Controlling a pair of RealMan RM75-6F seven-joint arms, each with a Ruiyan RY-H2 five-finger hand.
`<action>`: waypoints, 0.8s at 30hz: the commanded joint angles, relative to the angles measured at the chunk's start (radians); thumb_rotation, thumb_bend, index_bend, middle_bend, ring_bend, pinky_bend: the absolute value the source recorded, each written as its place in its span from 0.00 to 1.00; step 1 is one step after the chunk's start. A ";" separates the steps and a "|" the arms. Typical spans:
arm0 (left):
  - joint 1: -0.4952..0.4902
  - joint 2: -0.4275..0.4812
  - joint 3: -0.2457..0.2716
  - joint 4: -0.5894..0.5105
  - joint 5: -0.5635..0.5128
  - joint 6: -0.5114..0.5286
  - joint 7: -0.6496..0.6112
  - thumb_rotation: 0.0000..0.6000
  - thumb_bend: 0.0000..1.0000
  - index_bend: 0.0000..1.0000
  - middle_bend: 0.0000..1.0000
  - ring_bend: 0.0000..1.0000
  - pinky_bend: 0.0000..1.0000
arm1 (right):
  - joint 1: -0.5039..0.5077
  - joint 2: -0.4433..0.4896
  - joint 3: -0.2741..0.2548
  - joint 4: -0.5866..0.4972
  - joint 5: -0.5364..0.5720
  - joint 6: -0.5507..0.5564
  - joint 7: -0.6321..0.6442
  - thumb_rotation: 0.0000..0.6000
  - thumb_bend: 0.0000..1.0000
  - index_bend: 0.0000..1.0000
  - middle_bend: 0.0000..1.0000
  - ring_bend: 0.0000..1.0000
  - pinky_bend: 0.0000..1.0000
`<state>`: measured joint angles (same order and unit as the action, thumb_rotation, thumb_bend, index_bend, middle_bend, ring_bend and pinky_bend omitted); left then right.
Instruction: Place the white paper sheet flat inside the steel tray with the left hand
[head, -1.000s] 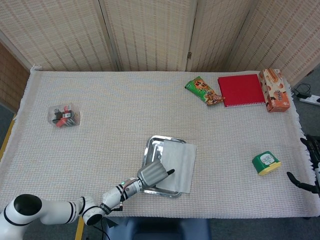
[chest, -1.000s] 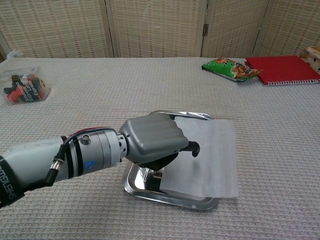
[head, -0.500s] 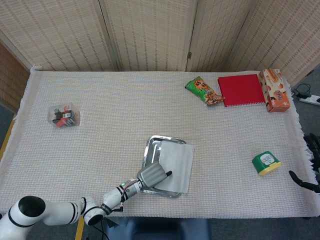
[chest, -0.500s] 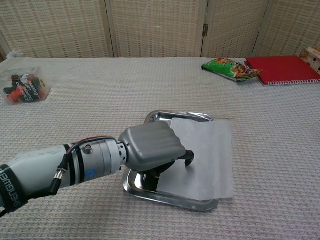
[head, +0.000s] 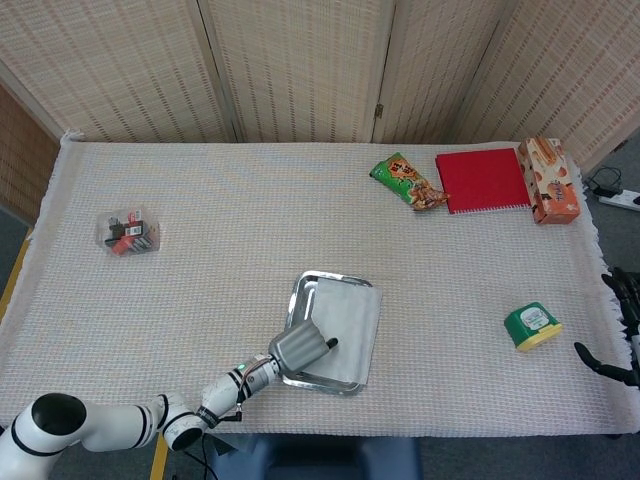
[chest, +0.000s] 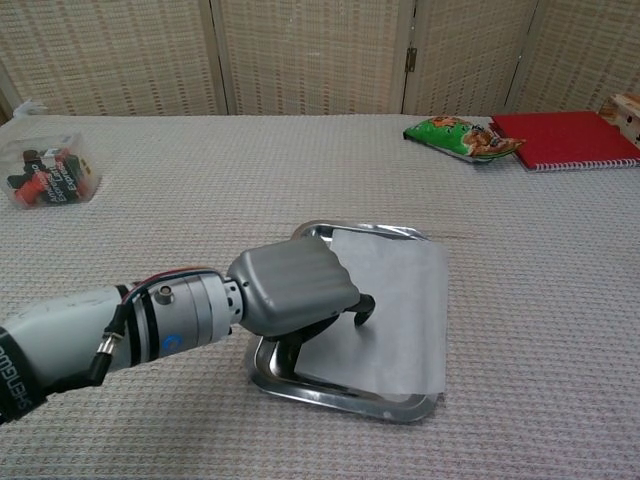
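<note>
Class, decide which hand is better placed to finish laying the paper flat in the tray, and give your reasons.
Left. The left hand already rests on the paper over the tray. The right hand hangs off the table's right edge, well away from both.

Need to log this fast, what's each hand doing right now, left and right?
Left hand: fingers curled on the white paper sheet, sliding it flat over the steel tray.
Right hand: only dark fingers at the frame edge, holding nothing; looks open.
</note>
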<state>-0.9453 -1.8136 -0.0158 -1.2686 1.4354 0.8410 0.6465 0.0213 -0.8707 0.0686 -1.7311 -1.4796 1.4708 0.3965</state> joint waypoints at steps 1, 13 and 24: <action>0.006 0.000 0.001 0.002 0.000 0.007 0.015 1.00 0.96 0.39 1.00 1.00 1.00 | -0.001 -0.001 0.002 0.001 0.000 0.004 0.002 1.00 0.33 0.00 0.00 0.00 0.00; 0.033 0.021 0.002 -0.043 -0.047 0.007 0.103 1.00 0.96 0.41 1.00 1.00 1.00 | -0.009 -0.003 -0.002 0.000 -0.018 0.027 0.000 1.00 0.33 0.00 0.00 0.00 0.00; 0.052 0.040 -0.003 -0.103 -0.122 0.009 0.194 1.00 0.96 0.43 1.00 1.00 1.00 | -0.008 -0.001 -0.004 0.002 -0.022 0.026 0.003 1.00 0.33 0.00 0.00 0.00 0.00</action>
<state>-0.8960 -1.7760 -0.0191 -1.3652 1.3213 0.8500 0.8323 0.0130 -0.8724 0.0648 -1.7293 -1.5010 1.4968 0.3990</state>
